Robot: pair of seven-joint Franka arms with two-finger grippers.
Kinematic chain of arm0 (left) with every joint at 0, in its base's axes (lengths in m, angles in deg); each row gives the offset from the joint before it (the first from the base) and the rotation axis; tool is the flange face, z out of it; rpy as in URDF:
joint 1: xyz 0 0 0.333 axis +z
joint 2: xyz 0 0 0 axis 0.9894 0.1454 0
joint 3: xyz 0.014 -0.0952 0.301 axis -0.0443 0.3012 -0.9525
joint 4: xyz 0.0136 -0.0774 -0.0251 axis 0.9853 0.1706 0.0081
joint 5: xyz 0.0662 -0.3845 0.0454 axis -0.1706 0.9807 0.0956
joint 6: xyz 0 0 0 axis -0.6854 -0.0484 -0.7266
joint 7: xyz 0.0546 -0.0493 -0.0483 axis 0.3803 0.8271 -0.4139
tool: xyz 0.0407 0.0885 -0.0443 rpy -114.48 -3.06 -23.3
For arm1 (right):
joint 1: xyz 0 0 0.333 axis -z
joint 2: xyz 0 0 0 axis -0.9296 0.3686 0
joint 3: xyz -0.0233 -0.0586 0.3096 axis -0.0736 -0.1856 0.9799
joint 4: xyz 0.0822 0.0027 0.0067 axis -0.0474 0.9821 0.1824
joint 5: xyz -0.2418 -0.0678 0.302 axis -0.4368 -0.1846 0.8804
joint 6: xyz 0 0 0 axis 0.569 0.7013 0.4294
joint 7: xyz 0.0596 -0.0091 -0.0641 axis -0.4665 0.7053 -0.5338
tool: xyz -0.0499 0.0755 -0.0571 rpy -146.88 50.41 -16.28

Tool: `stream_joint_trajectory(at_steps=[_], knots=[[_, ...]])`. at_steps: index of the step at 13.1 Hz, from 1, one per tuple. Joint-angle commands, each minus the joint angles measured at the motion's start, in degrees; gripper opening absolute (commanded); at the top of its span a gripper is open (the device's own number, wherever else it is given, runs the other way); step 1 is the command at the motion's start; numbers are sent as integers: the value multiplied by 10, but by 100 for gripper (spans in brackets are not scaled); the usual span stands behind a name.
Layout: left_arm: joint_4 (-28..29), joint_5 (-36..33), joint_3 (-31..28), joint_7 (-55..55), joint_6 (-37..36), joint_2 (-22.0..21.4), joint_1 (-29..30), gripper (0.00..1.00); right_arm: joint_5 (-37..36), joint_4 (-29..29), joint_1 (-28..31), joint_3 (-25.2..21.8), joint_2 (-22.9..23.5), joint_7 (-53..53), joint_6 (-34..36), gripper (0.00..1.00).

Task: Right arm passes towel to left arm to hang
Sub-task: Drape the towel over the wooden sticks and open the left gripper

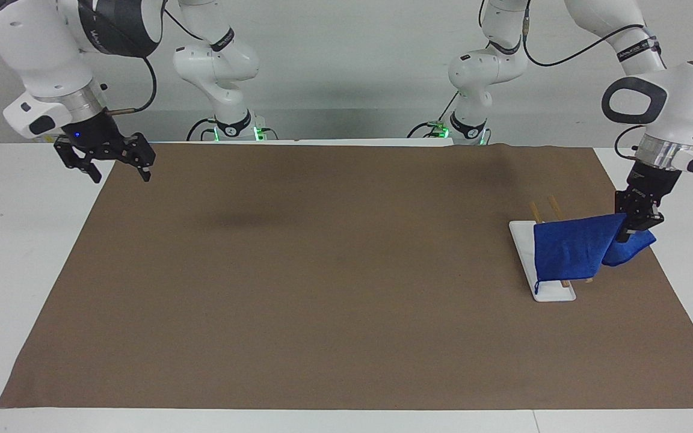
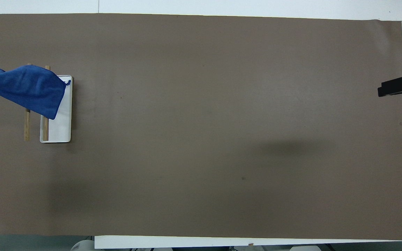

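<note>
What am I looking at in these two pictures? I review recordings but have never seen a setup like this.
Two white robot arms work at a table covered by a brown mat. One picture faces the arms from across the table; the other looks down from above their own end, so its sides are flipped.

At the left arm's end of the mat stands a small rack: a white base with two wooden rods. The left gripper is shut on a blue towel, which drapes over the rods with one end hanging past them under the gripper.

The right gripper waits, open and empty, above the mat's edge at the right arm's end of the table.
</note>
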Motion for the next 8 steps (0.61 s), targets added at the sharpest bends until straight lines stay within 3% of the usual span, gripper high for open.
stream_joint_trajectory(at_steps=[1,4,5,6,7,8], knots=[[55,-6,3,9,-7,-40,15,3,-7,-5,-2,0,-2,-8,10,100],[60,-6,3,10,-9,-39,23,6,-7,-4,-3,0,-3,-8,10,100],[56,-5,3,8,-13,-38,25,22,-7,-4,-2,0,-3,-8,10,100],[55,-5,3,6,-25,-37,36,82,-7,-4,-2,0,-3,-8,10,100],[47,-5,3,5,-30,-37,39,100,-7,-4,-2,0,-3,-8,10,100],[35,-5,3,6,-31,-34,40,100,-7,-4,-2,0,-3,-8,10,100]])
